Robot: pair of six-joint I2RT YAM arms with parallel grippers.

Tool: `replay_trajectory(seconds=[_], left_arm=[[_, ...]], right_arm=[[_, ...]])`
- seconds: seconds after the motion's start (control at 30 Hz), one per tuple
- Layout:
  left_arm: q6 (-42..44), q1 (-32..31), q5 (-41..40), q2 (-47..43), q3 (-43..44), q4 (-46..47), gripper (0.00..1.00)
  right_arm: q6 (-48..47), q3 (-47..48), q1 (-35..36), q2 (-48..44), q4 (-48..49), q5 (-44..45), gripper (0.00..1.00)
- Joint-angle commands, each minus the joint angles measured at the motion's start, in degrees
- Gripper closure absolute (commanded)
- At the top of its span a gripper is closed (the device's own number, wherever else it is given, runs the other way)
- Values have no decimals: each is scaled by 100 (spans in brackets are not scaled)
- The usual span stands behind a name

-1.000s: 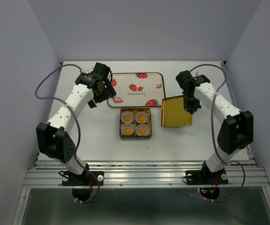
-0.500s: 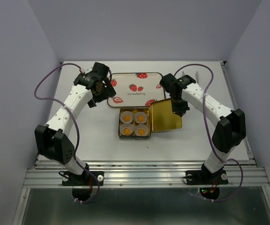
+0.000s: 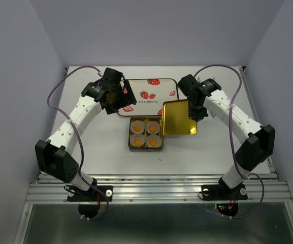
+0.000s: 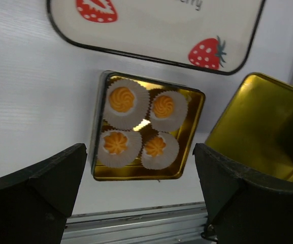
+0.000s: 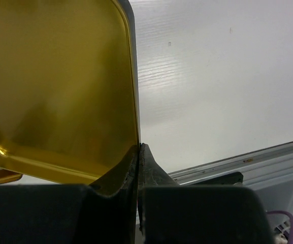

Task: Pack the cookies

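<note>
All four cookies (image 4: 162, 105) sit inside the tin (image 4: 96, 127), mid-surface (image 3: 100, 147), so the loading looks done. Right tool (image 5: 137, 152) pinches the lid (image 5: 60, 86) by its edge, tilted just right of the tin, not yet over it. Left tool (image 4: 141, 178) is spread wide, empty, hovering above the strawberry tray's left end. What's left, I'd say: swing the lid across, seat it, press it shut

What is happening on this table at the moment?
A two-arm robot is packing cookies. All four cookies sit in paper cups inside the open gold tin. The right hand is shut on the gold lid and holds it tilted beside the tin's right edge, not yet over it. The left hand is open and empty, hovering at the left end of the strawberry tray.
</note>
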Motion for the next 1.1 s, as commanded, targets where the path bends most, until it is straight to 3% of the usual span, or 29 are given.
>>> replay_trajectory(seconds=[0.0,0.27,0.43,0.77,0.97,1.0,1.07], left_arm=[[214,-266,1097,-40,-16,931,1],[196,-460,2283,22,-561,2155,1],[73,-469,2531,-56,-1158,2619,10],[12,-469,2417,-101,-1309,2727,49],[-33,-460,2329,-136,-1353,2596,86],[-33,-469,2338,-127,-1362,2552,97],[-24,-460,2382,-118,-1388,2560,100]], right_arm=[[-23,310,53,-447,112,-416,99],[-295,608,105,-272,455,-1206,99],[-208,775,105,-306,736,-1646,99],[-304,696,105,-473,991,-2183,99],[-243,538,105,-561,1079,-2192,99],[-225,529,105,-570,1096,-2209,99],[-234,433,105,-605,1175,-2227,99]])
